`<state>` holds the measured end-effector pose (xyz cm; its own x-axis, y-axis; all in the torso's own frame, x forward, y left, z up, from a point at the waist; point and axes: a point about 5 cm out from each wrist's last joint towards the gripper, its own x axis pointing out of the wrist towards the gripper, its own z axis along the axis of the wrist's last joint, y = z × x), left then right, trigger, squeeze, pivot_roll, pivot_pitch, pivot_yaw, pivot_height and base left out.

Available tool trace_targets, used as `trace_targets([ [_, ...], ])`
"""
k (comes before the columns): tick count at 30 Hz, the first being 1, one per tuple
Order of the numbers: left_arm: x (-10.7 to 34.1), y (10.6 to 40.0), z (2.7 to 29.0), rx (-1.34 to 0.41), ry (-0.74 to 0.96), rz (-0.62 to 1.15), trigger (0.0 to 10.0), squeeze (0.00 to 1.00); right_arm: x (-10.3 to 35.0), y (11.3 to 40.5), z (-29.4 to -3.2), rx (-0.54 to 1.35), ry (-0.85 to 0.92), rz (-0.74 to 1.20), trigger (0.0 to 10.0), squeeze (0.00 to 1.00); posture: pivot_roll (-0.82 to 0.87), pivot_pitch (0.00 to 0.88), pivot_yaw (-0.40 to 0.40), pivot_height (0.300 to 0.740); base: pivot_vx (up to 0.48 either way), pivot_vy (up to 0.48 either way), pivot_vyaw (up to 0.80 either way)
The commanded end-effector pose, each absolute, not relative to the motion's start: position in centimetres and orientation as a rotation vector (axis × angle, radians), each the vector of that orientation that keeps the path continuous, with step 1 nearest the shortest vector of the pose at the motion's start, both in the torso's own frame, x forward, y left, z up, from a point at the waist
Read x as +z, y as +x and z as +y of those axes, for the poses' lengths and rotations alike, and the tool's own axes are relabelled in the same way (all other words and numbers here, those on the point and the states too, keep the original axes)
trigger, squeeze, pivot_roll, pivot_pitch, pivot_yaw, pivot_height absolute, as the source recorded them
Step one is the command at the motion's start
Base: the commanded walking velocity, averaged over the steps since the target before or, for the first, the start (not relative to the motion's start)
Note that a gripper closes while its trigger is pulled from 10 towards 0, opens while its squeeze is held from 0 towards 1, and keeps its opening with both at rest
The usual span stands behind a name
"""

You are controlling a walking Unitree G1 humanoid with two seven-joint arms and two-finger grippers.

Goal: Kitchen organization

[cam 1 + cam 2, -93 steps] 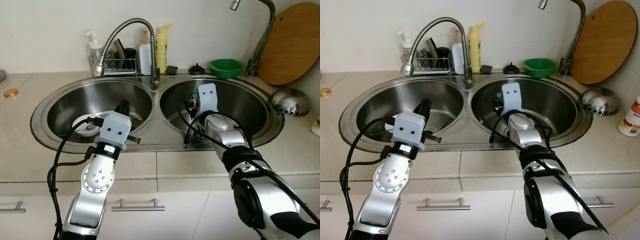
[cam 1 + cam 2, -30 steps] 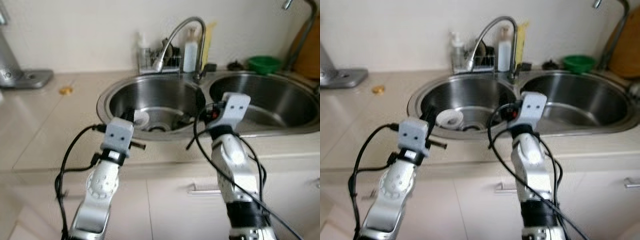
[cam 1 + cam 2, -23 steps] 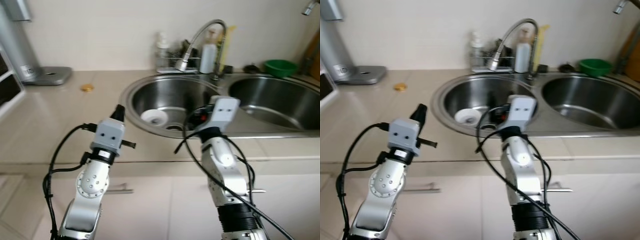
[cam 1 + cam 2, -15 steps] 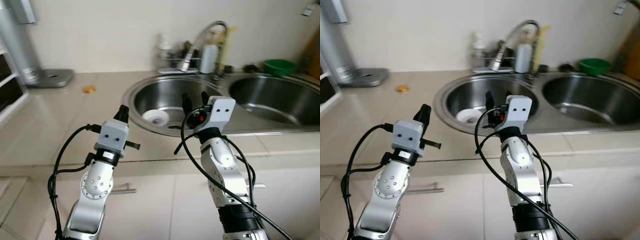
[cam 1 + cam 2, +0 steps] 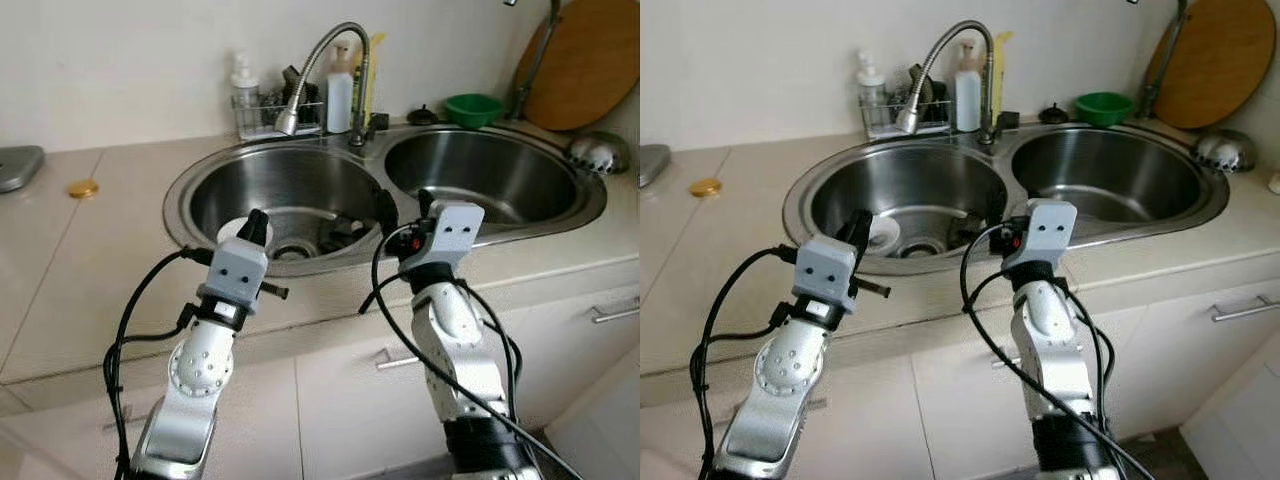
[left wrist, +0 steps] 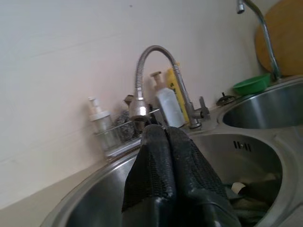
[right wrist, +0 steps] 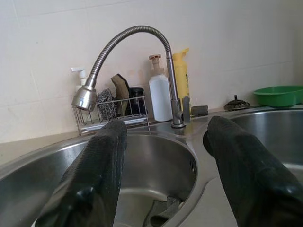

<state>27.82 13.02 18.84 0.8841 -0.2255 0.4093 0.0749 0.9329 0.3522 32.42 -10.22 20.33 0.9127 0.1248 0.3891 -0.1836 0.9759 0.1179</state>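
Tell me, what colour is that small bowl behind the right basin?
Green bowl, clearest in the right eye view.

A double stainless-steel sink (image 5: 560, 215) spans the upper middle of the head views, set into a beige bench (image 5: 90, 260). In the left basin, a white bowl (image 5: 883, 233) rests near the drain beside some dark items (image 5: 345, 232), too unclear to identify. The right basin's steel bottom shows bare. A curved gooseneck faucet (image 5: 318, 60) arches over the left basin.

Wooden cutting board (image 5: 588, 62) against wall; gold lid (image 5: 83, 188) on countertop (image 5: 90, 250).
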Motion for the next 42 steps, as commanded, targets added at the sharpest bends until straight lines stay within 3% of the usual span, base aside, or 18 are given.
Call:
trace_targets([
  [1,18.8,27.8,12.6,-0.18,0.339,-0.47,10.0,0.0,20.9,32.0,-10.7,0.149,0.147,-0.43,10.0,0.0,-0.06,0.0,0.034,0.74,0.0,-0.334,-0.8],
  [9,18.7,27.7,12.5,-0.186,0.334,-0.476,10.0,0.0,20.8,32.0,-10.8,0.146,0.145,-0.432,10.0,0.0,-0.07,0.0,0.033,0.74,0.0,-0.042,-0.8],
  [33,18.0,27.7,12.3,-0.209,0.329,-0.46,10.0,0.0,20.3,31.9,-11.2,0.124,0.113,-0.423,10.0,0.0,-0.07,0.0,0.035,0.74,0.0,0.0,-0.17],
  [42,17.5,27.7,12.2,-0.218,0.346,-0.439,10.0,0.0,19.8,31.9,-11.5,0.101,0.093,-0.403,10.0,0.0,-0.07,0.0,0.037,0.74,0.0,-0.105,-0.8],
])
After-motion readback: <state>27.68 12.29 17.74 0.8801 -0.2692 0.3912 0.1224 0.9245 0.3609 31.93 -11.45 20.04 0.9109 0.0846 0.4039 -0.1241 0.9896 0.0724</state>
